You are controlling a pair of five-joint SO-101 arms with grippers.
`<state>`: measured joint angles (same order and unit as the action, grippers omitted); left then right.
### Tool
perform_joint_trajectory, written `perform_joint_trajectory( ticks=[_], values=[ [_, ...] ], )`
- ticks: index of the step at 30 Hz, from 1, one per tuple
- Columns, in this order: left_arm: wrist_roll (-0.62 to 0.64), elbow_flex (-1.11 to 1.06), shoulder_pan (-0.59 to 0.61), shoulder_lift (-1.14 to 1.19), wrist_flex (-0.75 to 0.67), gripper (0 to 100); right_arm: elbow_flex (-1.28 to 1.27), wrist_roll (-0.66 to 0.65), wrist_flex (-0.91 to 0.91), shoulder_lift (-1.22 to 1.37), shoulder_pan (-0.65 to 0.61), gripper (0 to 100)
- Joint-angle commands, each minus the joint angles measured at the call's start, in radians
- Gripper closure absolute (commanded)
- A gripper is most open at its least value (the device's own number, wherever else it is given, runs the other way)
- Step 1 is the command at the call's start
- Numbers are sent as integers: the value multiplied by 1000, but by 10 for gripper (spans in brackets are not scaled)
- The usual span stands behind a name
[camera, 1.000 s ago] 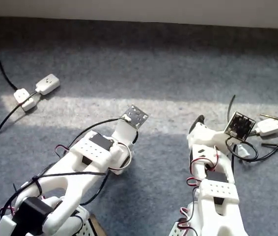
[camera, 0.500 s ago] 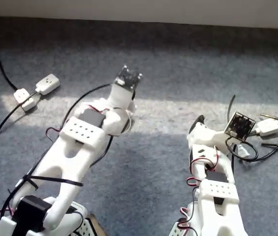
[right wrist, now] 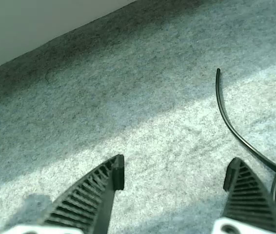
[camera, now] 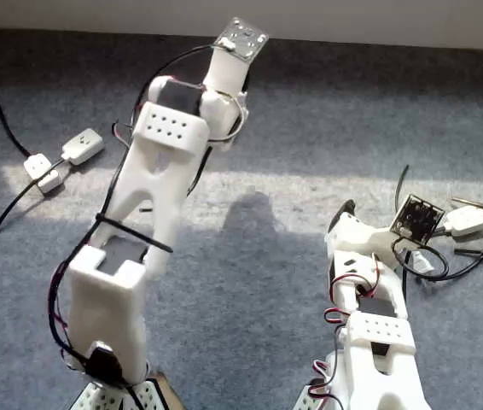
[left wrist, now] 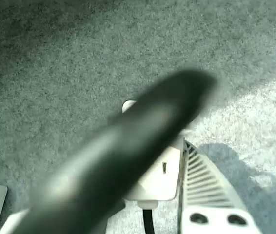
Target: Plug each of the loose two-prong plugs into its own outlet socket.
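On the grey surface (camera: 310, 128), the high view shows two small white things lying close together at the far left, a first white piece (camera: 82, 146) and a second white piece (camera: 41, 170) just beside it. Well apart from them, at the right edge, the right-hand white pieces (camera: 468, 220) lie among a tangle of black cords (camera: 429, 275). The left arm (camera: 160, 171) stands long and tall toward the far side. The right arm (camera: 374, 307) sits low, near the right-hand pieces. The left wrist view shows what the high view hides. There the left gripper (left wrist: 192, 113) is very close, and a dark blurry part of it lies across a slotted white piece (left wrist: 160, 183) with a black cord at its end. This gripper is a little apart, but one cannot tell whether it touches that piece. The right wrist view shows the right gripper (right wrist: 176, 168) spread wide apart above the sunlit surface, with a curved black cord (right wrist: 235, 134) lying near it.
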<state>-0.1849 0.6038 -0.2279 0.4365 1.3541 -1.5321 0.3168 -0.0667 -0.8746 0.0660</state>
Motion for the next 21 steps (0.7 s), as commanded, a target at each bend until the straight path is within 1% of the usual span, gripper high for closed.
perform_joint_trajectory(
  ticks=[1,3,5,9,12,14,19,21],
  values=[
    [-32,696,4,366,117,994,16,-12,2,-4,4,674],
    [-81,848,1,512,107,994,16,-12,2,-4,4,674],
    [-101,937,5,641,63,994,18,-12,2,-4,5,674],
    [-103,980,28,812,-109,994,18,-12,2,-4,4,674],
    [-103,977,45,871,-218,994,18,-12,2,-4,4,674],
    [-103,977,50,892,-252,993,18,-12,2,-4,4,674],
    [-104,975,54,903,-256,986,18,-12,1,-4,4,674],
    [-104,975,54,903,-244,944,18,-12,1,-4,4,674]
  ],
)
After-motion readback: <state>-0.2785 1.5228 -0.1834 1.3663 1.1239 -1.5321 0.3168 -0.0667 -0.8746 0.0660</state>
